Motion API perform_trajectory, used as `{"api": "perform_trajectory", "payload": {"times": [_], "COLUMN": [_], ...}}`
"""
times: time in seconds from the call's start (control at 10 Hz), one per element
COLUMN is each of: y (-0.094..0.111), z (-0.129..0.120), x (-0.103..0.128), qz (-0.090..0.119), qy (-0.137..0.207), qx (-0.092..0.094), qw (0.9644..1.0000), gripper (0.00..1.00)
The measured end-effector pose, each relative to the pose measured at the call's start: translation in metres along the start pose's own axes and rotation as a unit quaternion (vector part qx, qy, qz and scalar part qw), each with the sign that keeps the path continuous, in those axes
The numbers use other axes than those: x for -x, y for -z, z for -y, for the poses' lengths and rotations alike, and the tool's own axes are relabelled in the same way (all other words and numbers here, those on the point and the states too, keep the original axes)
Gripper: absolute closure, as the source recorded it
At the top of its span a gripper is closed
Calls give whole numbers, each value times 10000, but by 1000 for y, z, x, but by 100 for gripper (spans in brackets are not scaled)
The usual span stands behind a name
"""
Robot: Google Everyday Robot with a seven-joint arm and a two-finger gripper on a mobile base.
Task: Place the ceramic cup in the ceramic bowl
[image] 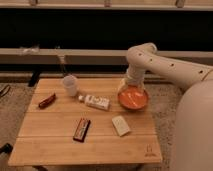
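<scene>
The ceramic cup (70,85), small, white and handleless, stands upright at the back left of the wooden table (55,145). The ceramic bowl (133,99), orange inside with a darker rim, sits at the table's right edge. My white arm (150,57) reaches in from the right and bends down over the bowl. My gripper (132,86) hangs at the bowl's back rim, far to the right of the cup and well apart from it.
A white labelled bottle (96,102) lies on its side between cup and bowl. A red-brown packet (47,101) lies at the left, a dark bar (81,129) at front centre, and a pale packet (120,125) in front of the bowl. A dark wall and ledge run behind the table.
</scene>
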State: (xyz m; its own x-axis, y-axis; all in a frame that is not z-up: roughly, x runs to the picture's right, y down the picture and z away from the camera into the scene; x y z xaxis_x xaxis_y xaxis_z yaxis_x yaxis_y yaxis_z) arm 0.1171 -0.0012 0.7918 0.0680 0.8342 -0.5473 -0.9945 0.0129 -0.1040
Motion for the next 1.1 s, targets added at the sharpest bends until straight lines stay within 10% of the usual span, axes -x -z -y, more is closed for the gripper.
{"api": "perform_trajectory", "payload": {"times": [0.4,1.1], "y": [29,18], "z": [-89,-208], "x": [23,63], "qz": [413,482], "qy": [816,1790], "qx": [476,525], "qw": [9947,9813], "gripper": [20,20]}}
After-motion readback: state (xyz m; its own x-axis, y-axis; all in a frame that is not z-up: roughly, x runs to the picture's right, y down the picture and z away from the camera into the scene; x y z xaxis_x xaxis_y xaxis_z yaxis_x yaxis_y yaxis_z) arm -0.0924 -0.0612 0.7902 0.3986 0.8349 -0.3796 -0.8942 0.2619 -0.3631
